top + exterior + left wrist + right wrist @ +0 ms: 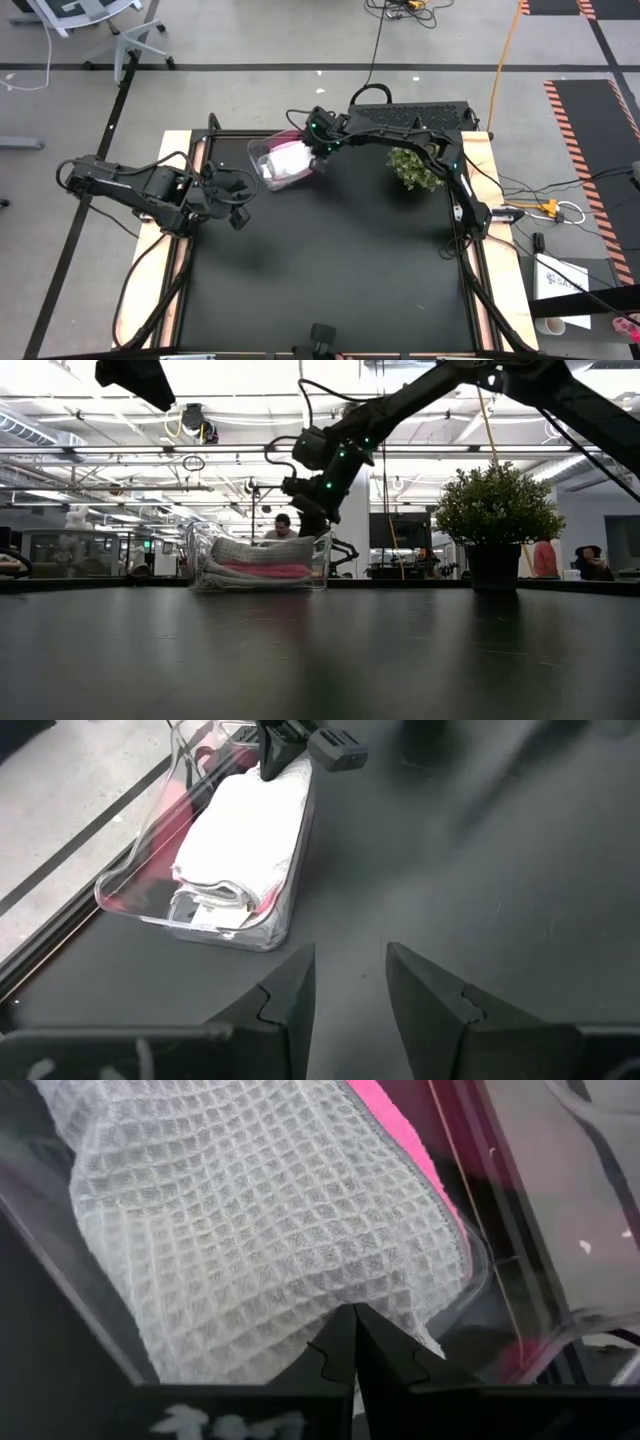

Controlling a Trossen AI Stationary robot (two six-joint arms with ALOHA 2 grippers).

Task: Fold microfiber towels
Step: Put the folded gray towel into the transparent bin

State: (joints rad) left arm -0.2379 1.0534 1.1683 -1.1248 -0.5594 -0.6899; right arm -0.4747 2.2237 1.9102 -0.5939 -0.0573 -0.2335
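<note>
A clear plastic bin (pixel 262 158) stands on the black table at the far middle. It holds a stack of towels, with a white waffle-weave towel (pixel 245 820) on top and a bright pink one (pixel 265 570) under it. A second white towel cannot be told apart. My right gripper (pixel 352 1315) reaches into the bin's right end from above, shut at the top white towel (pixel 250 1210). My left gripper (pixel 350 970) is open and empty above the table, to the left of the bin and nearer the front (pixel 238 195). My right gripper meets the top white towel near its end at the bin's right side (pixel 330 1295). The shut fingertips (pixel 340 1342) come slanting down from above and press into or pinch the cloth there; which, and how many layers, I cannot tell. The towel lies on the stack inside the bin.
A potted green plant (pixel 415 168) stands on the table at the far right, under the right arm. The table's black top (pixel 330 270) stretches toward the near edge. People and office fittings show in the room beyond the table.
</note>
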